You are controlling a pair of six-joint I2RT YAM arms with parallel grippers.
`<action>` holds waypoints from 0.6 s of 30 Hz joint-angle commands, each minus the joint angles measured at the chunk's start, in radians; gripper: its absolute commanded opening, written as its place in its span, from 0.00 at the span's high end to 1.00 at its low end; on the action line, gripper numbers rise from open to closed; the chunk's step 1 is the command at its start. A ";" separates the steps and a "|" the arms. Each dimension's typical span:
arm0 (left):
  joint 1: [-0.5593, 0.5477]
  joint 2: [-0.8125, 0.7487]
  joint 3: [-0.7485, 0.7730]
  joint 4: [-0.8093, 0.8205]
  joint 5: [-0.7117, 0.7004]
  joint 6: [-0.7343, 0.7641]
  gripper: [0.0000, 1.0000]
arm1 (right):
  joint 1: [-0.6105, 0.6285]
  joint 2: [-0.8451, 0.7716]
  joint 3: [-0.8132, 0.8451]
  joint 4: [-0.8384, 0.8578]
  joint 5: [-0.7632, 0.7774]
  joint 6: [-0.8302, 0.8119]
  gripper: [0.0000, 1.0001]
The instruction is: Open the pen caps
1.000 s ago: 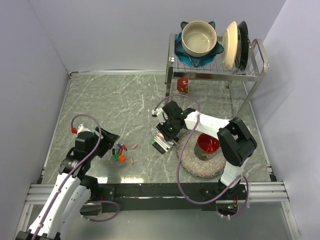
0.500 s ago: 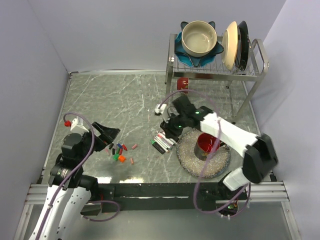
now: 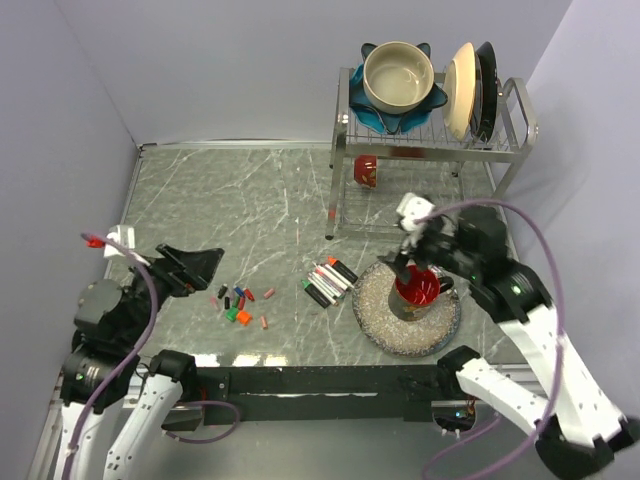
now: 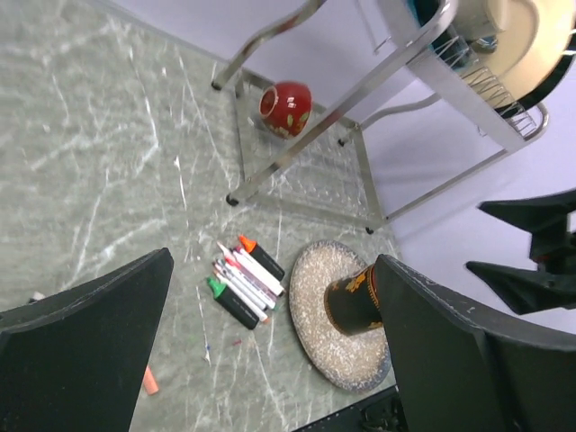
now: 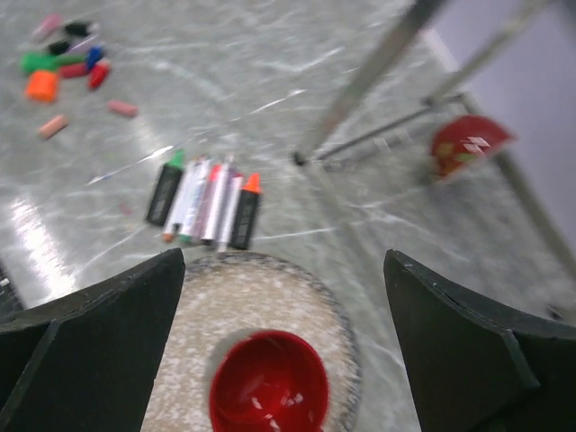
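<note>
Marble table (image 3: pixel 220 200): pen caps (image 3: pixel 238 303); cup (image 3: pixel 416 289) on mat (image 3: pixel 384 322); bowl (image 3: pixel 398 78) racked.

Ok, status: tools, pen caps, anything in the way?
Left tool and right tool open, empty. Pen caps loose on the table in a cluster, apart from the markers. Right tool over the red cup on the mat; nothing covers the caps.

Grey marble table (image 3: pixel 220 210) carries pen caps (image 3: pixel 238 303); markers (image 3: pixel 328 281); round mat (image 3: pixel 374 306); dish rack (image 3: pixel 430 152).
</note>
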 commanded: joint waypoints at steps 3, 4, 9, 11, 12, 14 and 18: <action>0.004 0.019 0.172 -0.044 -0.062 0.102 0.01 | -0.072 -0.145 0.035 0.022 0.166 0.123 0.00; 0.004 0.022 0.184 -0.044 -0.060 0.108 0.01 | -0.075 -0.150 0.040 0.029 0.195 0.149 0.00; 0.004 0.044 0.215 -0.045 -0.053 0.130 0.01 | -0.118 -0.168 0.066 0.052 0.283 0.298 0.00; 0.003 0.048 0.217 -0.051 -0.051 0.136 0.01 | -0.135 -0.173 0.075 0.065 0.282 0.352 0.00; 0.004 0.050 0.217 -0.053 -0.050 0.137 0.01 | -0.153 -0.171 0.089 0.065 0.292 0.369 0.00; 0.004 0.048 0.214 -0.048 -0.048 0.142 0.01 | -0.161 -0.171 0.100 0.078 0.332 0.419 0.00; 0.004 0.048 0.217 -0.050 -0.050 0.151 0.01 | -0.175 -0.178 0.100 0.098 0.410 0.468 0.00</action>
